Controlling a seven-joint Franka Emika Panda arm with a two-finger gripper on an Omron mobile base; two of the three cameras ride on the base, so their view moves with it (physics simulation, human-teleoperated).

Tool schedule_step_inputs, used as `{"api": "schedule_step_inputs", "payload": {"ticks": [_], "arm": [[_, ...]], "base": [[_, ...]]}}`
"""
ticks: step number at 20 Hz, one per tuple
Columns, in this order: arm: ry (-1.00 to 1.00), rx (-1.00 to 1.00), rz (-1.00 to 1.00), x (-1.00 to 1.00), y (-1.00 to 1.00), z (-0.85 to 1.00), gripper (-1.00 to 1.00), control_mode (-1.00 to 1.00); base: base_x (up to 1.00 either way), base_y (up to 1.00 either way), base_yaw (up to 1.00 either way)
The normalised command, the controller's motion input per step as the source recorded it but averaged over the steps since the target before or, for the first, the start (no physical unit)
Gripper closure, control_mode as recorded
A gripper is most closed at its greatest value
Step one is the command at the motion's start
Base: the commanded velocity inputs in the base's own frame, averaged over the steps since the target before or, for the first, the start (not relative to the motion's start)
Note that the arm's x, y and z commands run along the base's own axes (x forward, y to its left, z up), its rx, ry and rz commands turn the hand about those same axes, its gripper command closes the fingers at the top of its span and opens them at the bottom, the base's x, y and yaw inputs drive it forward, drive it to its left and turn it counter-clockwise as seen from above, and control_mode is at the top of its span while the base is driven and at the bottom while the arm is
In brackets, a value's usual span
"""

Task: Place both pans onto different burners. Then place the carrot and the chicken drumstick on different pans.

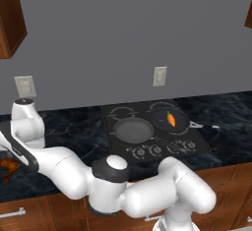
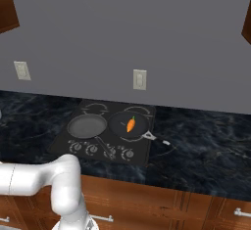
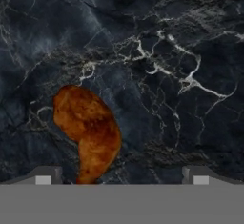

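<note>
Two pans stand on the black cooktop (image 1: 147, 144). A grey pan (image 1: 133, 129) (image 2: 87, 126) covers the front left burner. Beside it, a darker pan (image 1: 162, 123) (image 2: 120, 126) on the right burner holds the orange carrot (image 1: 171, 119) (image 2: 131, 124). The back left burner (image 1: 123, 111) (image 2: 94, 108) is bare. The reddish-brown chicken drumstick (image 3: 88, 131) (image 1: 7, 166) lies on the dark marble counter, far left of the cooktop. My gripper (image 3: 122, 176) hangs open over it. The drumstick's narrow end sits between the fingertips (image 3: 45, 176), close to the left one.
The darker pan's long handle (image 1: 205, 126) points right, off the cooktop. A row of knobs (image 1: 156, 150) runs along the cooktop's front. My arm stretches left across the counter (image 1: 74, 122) in front of the wall with its outlets (image 1: 25, 86).
</note>
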Motion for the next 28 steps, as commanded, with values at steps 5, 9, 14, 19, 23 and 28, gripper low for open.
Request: {"api": "schedule_step_inputs", "payload": {"ticks": [5,9,14,19,23,28], "arm": [[0.03,0.00,0.00,0.09,0.18,-0.10,-1.00,-1.00],[0.03,0.00,0.00,0.06,0.18,-0.10,-1.00,-1.00],[0.03,0.00,0.00,0.00,0.13,-0.09,-1.00,-1.00],[0.04,0.00,0.00,0.00,0.13,-0.11,-1.00,-1.00],[0.05,0.00,0.00,0.00,0.09,-0.08,-1.00,-1.00],[0.04,0.00,0.00,0.00,0.05,-0.07,-1.00,-1.00]], "base": [[0.00,0.00,0.00],[0.00,0.00,0.00],[0.00,0.00,0.00],[0.00,0.00,0.00],[0.00,0.00,0.00],[0.00,0.00,0.00]]}}
